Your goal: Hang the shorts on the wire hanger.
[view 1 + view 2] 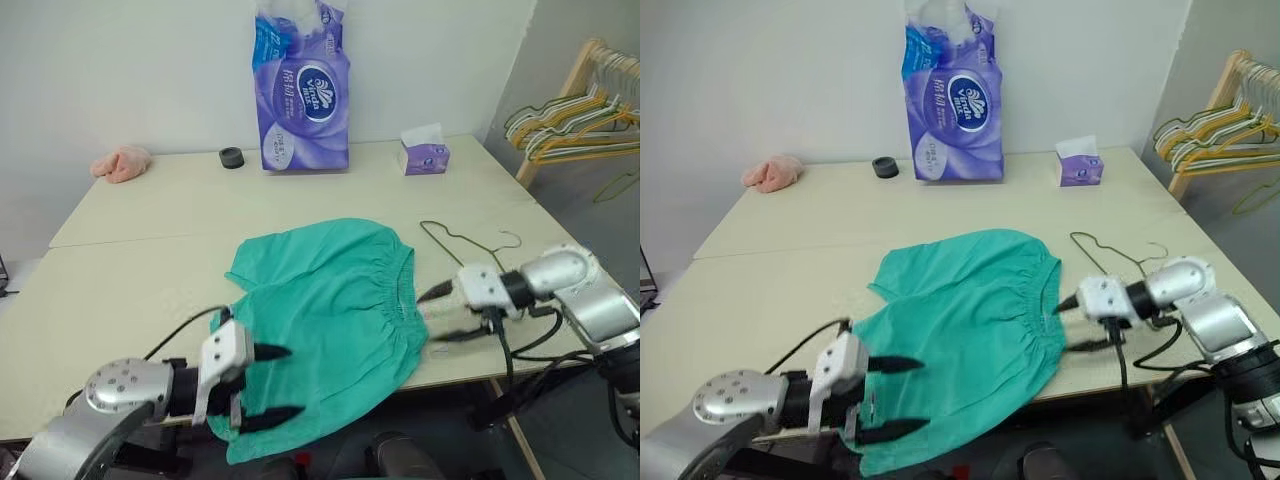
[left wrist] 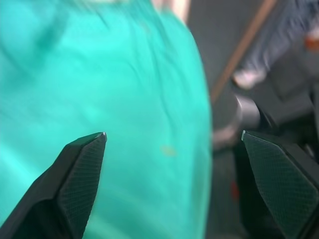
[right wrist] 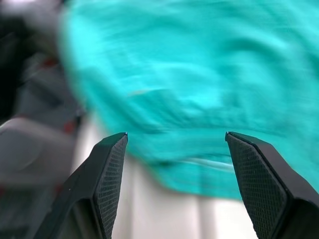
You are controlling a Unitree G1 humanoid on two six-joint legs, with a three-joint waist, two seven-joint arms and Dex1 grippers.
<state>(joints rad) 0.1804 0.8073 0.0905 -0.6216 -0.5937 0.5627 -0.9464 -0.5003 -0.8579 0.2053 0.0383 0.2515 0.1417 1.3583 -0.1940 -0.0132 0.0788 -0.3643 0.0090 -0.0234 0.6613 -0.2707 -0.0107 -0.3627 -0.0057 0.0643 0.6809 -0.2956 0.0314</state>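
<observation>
Looked like a plain test room set up for laundry handling: bare white wall, pale tables pushed together, wooden rack of hangers, tissue pack.

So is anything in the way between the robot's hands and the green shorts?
No. The shorts lie flat on the table, with the left tool and right tool open at either side, nothing between. The wire hanger lies just beyond, also unblocked.

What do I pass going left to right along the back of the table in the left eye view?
Pink cloth lump → small black roll → purple tissue pack → small tissue box.
</observation>
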